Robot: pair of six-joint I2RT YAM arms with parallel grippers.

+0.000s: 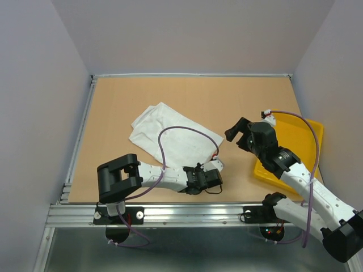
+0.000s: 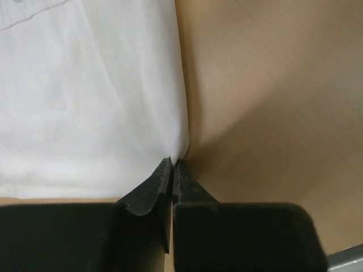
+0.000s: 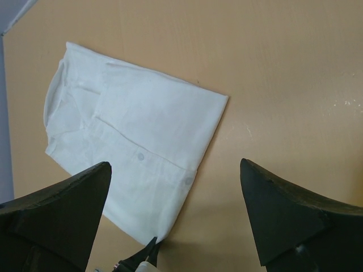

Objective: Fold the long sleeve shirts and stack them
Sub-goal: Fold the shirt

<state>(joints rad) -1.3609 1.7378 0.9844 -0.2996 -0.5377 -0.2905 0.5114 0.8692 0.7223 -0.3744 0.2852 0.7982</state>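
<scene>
At the near edge, the left gripper (image 2: 173, 164) lies low over the table (image 1: 113, 102), its jaws clamped on the near right corner of the shirt (image 1: 170, 136). From that pinch the shirt, partly folded, runs away toward the far left, its long axis diagonal across the middle of the table. Beyond and to the right, the right gripper (image 1: 243, 133) hovers with its jaws wide apart and empty. The left arm is nearer, but it likely lets go of its corner soon, and the right gripper comes to the shirt's right end. Farther right sits the tray (image 1: 315, 133).
</scene>
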